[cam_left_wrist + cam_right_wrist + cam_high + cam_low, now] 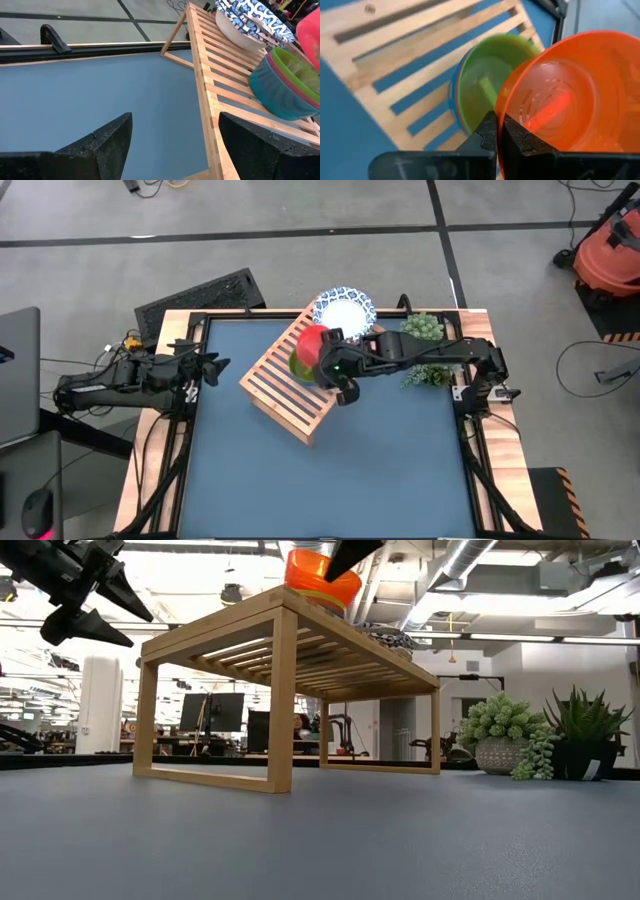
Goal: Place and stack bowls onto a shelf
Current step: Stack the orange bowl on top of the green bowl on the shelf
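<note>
The light-wood slatted shelf (pixel 290 385) stands askew near the table's far middle. A stack of white bowls with blue rims (pixel 343 308) sits on its far end. Beside them, a green bowl (pixel 487 82) is nested in a magenta and a teal bowl (pixel 272 92) on the slats. My right gripper (pixel 500 120) is shut on a red bowl (pixel 570 95), which it holds just above the green one. My left gripper (pixel 175 125) is open and hovers at the table's left edge, its fingers pointing at the shelf. My right gripper pinches the red bowl by its rim (pixel 504 107), one finger inside the bowl and one outside. The bowl (pixel 320 575) is lifted clear and tilted, its open side toward the wrist camera. It hangs over the green bowl on the shelf.
Two potted plants (pixel 425 328) (pixel 430 375) stand at the table's far right, beside the right arm. The black frame (pixel 195 430) runs round the blue tabletop. Bare blue surface spreads along the near half (pixel 330 480) and left of the shelf.
</note>
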Action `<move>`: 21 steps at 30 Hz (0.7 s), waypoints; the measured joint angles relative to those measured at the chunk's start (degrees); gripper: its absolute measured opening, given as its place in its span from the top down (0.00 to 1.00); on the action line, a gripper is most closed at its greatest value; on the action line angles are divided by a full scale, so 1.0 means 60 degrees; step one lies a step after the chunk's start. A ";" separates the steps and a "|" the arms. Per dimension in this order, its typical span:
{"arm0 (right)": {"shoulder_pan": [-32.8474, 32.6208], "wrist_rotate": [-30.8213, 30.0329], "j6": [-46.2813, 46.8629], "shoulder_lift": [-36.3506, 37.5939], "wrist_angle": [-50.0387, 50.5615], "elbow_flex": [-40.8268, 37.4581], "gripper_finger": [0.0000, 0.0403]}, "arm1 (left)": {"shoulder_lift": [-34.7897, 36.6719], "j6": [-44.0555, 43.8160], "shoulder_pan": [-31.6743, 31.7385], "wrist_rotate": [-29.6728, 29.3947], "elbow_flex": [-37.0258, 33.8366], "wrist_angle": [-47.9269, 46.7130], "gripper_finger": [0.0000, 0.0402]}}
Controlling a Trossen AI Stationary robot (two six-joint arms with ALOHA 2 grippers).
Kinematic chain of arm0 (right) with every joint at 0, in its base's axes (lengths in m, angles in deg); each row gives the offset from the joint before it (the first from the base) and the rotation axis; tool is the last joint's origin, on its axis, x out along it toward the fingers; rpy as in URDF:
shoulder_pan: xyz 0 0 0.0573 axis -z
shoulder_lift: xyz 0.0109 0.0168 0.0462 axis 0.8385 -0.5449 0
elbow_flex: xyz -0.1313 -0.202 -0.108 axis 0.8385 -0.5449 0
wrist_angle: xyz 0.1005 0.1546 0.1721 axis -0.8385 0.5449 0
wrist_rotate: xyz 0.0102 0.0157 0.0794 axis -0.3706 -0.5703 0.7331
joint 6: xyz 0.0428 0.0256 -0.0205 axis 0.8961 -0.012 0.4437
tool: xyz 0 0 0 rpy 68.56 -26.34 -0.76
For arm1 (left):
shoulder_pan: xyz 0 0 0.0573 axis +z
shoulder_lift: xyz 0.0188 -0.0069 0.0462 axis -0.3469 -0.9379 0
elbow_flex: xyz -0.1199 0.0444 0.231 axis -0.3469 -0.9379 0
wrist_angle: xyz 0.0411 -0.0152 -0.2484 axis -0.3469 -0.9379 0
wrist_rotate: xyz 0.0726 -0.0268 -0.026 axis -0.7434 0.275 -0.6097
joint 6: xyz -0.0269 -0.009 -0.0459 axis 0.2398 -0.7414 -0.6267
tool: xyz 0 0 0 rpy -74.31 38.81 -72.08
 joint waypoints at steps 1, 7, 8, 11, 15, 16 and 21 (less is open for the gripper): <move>0.0000 0.0000 0.0000 0.0000 0.0128 0.0013 0.94 | -0.0002 -0.0011 -0.0004 -0.0042 0.0000 0.0000 0.30; 0.0000 0.0000 -0.0004 0.0000 0.0234 0.0016 0.93 | 0.0000 -0.0089 -0.0002 -0.0238 0.0000 0.0000 0.30; 0.0000 0.0005 -0.0004 0.0000 0.0221 0.0016 0.93 | 0.0000 -0.0093 -0.0003 -0.0238 0.0000 0.0001 0.30; 0.0000 0.0043 0.0018 0.0000 0.0217 0.0016 0.93 | -0.0002 -0.0095 -0.0002 -0.0238 0.0000 0.0004 0.30; -0.0007 0.0518 0.0011 -0.0090 0.0131 0.0020 0.92 | 0.0000 -0.0107 0.0000 -0.0235 0.0000 0.0004 0.30; -0.0018 0.0552 0.0003 -0.0107 0.0154 0.0018 0.92 | -0.0003 -0.0107 0.0000 -0.0235 0.0000 0.0004 0.30; -0.0026 0.0546 -0.0158 -0.0102 0.0118 0.0020 0.93 | -0.0002 -0.0107 -0.0002 -0.0238 0.0000 0.0002 0.30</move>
